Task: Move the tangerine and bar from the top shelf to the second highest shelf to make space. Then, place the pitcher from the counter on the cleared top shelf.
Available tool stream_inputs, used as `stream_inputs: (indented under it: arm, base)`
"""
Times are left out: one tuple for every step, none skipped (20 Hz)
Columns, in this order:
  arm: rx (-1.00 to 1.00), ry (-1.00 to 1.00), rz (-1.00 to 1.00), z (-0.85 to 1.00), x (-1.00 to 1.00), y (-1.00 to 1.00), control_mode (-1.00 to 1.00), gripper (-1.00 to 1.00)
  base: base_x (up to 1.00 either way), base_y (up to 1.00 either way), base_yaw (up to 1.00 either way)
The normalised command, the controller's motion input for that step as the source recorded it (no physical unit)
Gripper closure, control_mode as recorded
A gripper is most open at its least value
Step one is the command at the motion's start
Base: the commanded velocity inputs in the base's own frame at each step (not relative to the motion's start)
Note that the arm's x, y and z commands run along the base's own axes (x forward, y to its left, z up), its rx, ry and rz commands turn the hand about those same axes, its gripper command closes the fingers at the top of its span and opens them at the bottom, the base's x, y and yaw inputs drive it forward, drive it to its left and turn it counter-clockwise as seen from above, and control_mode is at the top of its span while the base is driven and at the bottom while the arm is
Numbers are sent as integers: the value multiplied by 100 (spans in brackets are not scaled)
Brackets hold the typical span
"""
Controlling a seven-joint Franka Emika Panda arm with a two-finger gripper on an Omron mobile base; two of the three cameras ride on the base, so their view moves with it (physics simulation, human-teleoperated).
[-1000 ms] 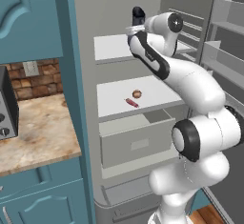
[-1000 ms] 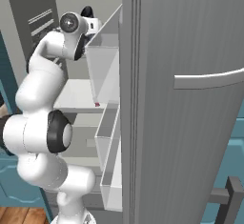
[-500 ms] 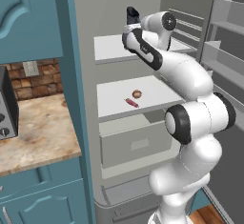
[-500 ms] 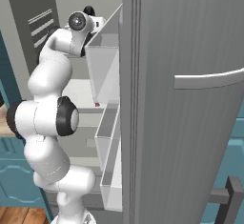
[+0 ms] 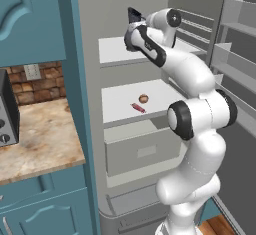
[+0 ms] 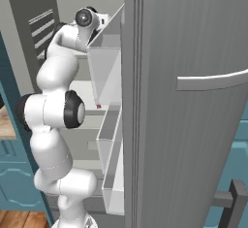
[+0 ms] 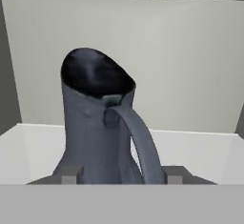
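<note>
Top shelf (image 5: 112, 49) carries the pitcher (image 7: 97, 127), upright, dark blue-grey, loop handle facing the hand view; left base view has the end effector (image 5: 134, 16) up there. End effector fingers (image 7: 70, 174) spread either side of the pitcher base, contact unclear. Second shelf (image 5: 120, 104): tangerine (image 5: 143, 98), red bar (image 5: 137, 108) just beside. Marbled countertop (image 5: 40, 139) at left.

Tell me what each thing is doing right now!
pitcher: standing upright on the top shelf, between the hand's tips.
hand: at the pitcher, a tip on each side; can't tell if it grips.
top shelf: holds the pitcher.
tangerine: sitting on the second highest shelf.
bar: lying flat beside the tangerine.
fridge door: open.
</note>
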Motion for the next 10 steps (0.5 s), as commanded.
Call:
stream_inputs:
  arm:
    - [0, -3, 0, -1, 1, 0, -100, -100]
    - [0, -4, 0, 0, 0, 0, -100, -100]
    - [0, -5, 0, 0, 0, 0, -100, -100]
    - [0, -6, 0, 0, 0, 0, -100, -100]
    - [0, -7, 0, 0, 0, 0, -100, -100]
    - [0, -7, 0, 0, 0, 0, -100, -100]
    - [0, -7, 0, 0, 0, 0, -100, -100]
    - [0, -5, 0, 0, 0, 0, -100, -100]
    - [-1, -2, -5, 0, 0, -5, -100, -100]
    - [0, -3, -9, 0, 0, -15, -100, -100]
  base:
    - [0, 0, 0]
    - [0, 0, 0]
    - [0, 0, 0]
    - [0, 0, 0]
    - [0, 0, 0]
    - [0, 0, 0]
    - [0, 0, 0]
    - [0, 0, 0]
    - [0, 0, 0]
    - [0, 0, 0]
